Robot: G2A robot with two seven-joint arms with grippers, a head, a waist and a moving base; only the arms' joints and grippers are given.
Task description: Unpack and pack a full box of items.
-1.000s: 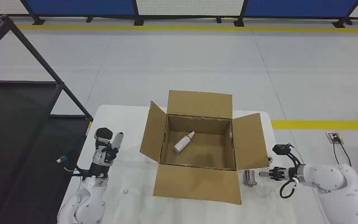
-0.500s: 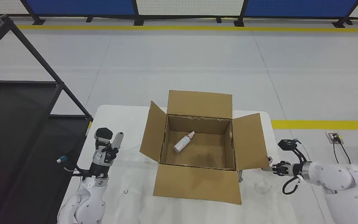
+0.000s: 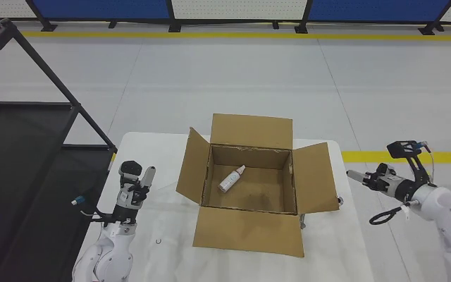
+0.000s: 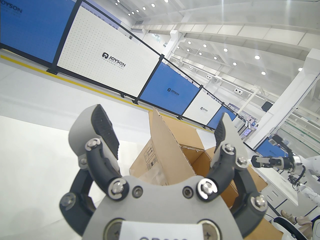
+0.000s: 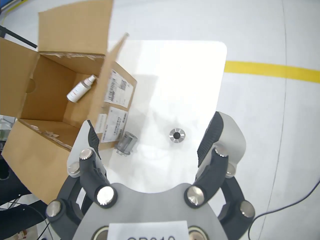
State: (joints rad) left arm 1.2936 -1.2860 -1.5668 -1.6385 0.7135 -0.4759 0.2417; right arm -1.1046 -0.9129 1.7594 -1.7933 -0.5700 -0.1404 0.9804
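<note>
right gripper [image 5: 153, 123]: jaws wide apart, empty, by the right edge of the table [image 5: 175, 76] | left gripper [image 4: 160, 114]: jaws apart, empty, left of the box [image 3: 248, 240] | box: flaps open, spray bottle [image 3: 231, 179] lying inside | metal cylinder [image 5: 126, 144] just beside the box's right wall; collet [image 5: 177, 135] near it on bare tabletop

right tool [image 3: 352, 175] drawn back from box [image 3: 248, 241], side flap [image 3: 315, 178] tipped upward

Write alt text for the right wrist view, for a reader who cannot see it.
The open right gripper hangs above a white table, where a slotted metal cylinder stands alone and a grey metal cylinder lies beside an open cardboard box. A white spray bottle lies inside the box.
</note>
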